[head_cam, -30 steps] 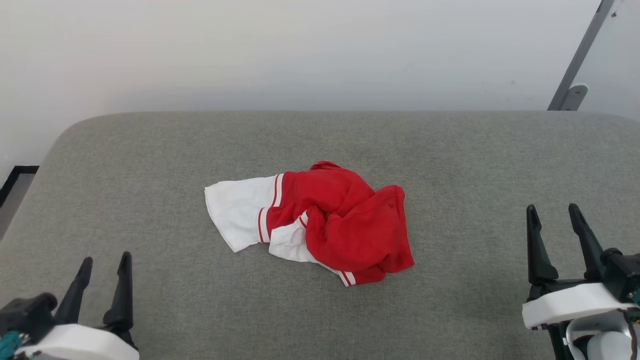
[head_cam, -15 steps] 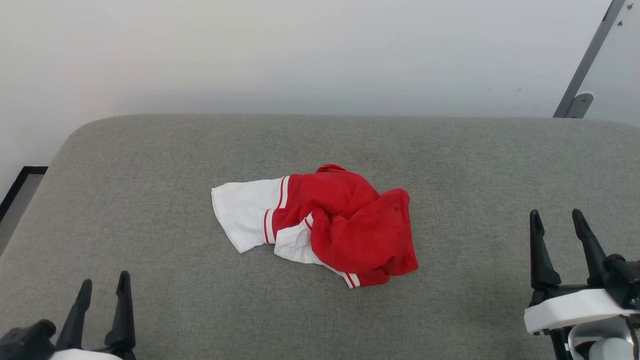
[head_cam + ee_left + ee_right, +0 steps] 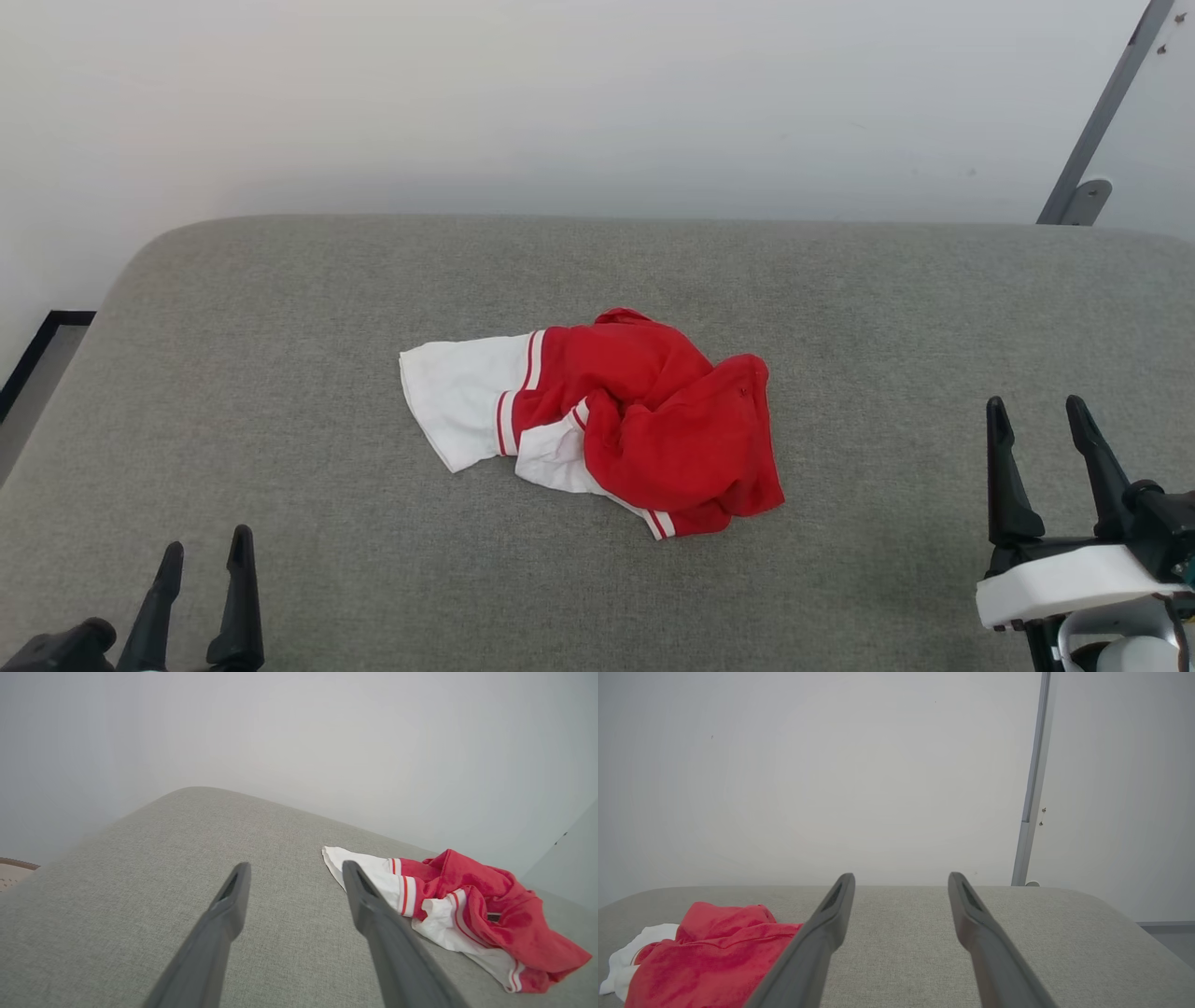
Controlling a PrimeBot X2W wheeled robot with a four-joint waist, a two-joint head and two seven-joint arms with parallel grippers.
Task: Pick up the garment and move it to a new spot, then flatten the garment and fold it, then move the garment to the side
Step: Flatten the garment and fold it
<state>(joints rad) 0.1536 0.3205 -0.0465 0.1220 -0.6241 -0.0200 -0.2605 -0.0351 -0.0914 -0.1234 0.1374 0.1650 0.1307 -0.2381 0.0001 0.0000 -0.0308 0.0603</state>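
The shirt [image 3: 644, 420] lies bunched, its folds hiding much of the cloth. A dark spot [image 3: 493, 916] among the folds is too small to tell. In the right wrist view a blurred finger covers part of the shirt, and the bottom edge cuts it. The head view's bottom edge cuts off the left gripper [image 3: 208, 539] below its fingers. The right gripper [image 3: 1034, 401] runs off the corner at its wrist.

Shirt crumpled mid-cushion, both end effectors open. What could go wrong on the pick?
1. The crumpled red T-shirt with white red-striped sleeves lies in overlapping folds; a pinch may catch several layers and lift a wad that likely won't flatten.
2. The left end effector sits nearest the loose white sleeve; gripping that alone might drag the body across the grey fabric cushion.
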